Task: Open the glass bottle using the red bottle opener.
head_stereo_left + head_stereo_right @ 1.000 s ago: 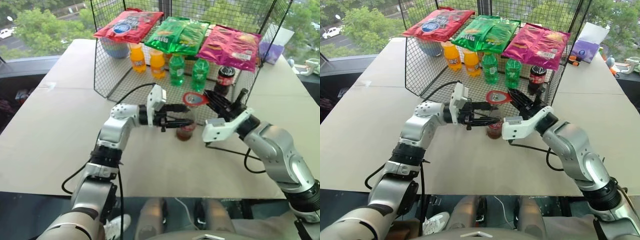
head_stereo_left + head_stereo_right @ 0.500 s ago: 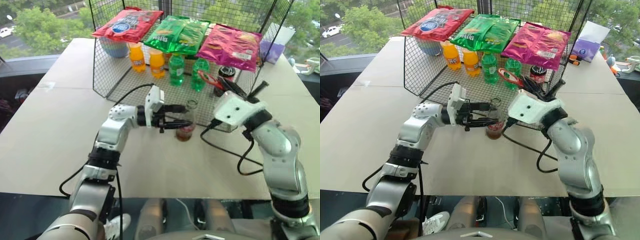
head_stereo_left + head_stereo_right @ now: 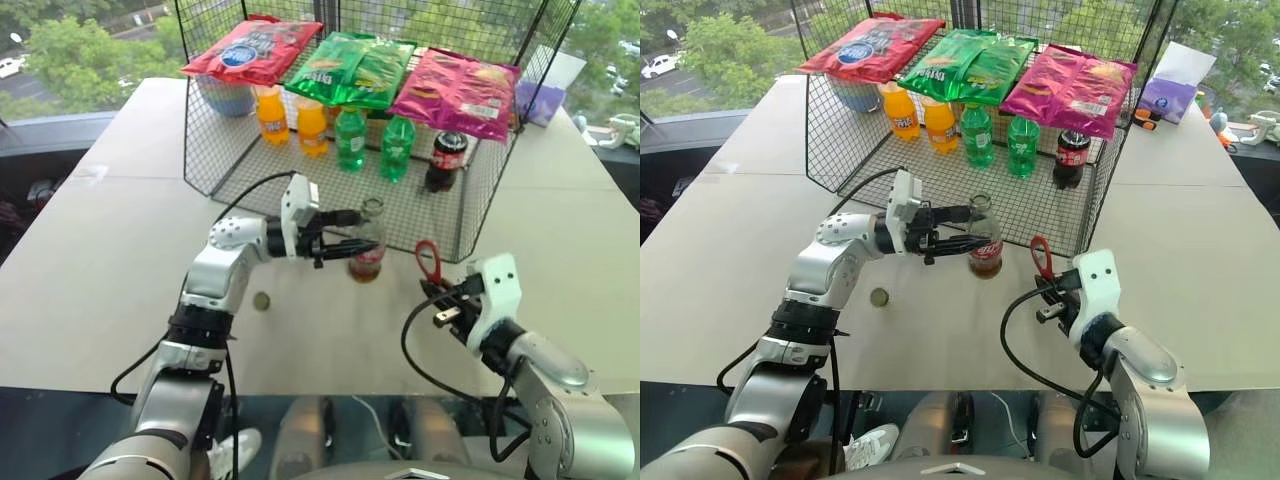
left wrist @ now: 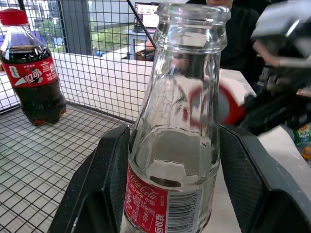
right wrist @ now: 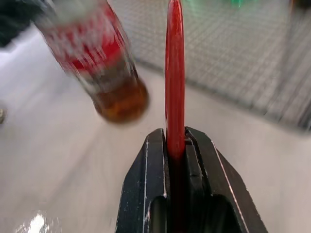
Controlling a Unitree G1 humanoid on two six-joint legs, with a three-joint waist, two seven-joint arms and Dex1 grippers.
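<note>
- Gripping upright glass bottle [image 3: 366, 245] in left tool [image 3: 345, 243], mouth already uncapped.
- Clenching red bottle opener [image 3: 428, 262] in right tool [image 3: 440, 303], standing just right of bottle.

Two silver-grey metallic arms with black joint rings were recorded; white wrist housings, black two-fingered left gripper [image 3: 352, 241] and right gripper [image 5: 176, 145], black looping cables.

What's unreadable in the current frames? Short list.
- Glass bottle base: cut off by the left wrist view's bottom edge, flanked by the left gripper jaws.
- Red bottle opener head shape: seen edge-on in the right wrist view.
- Small round object on the table: too small to identify.
</note>
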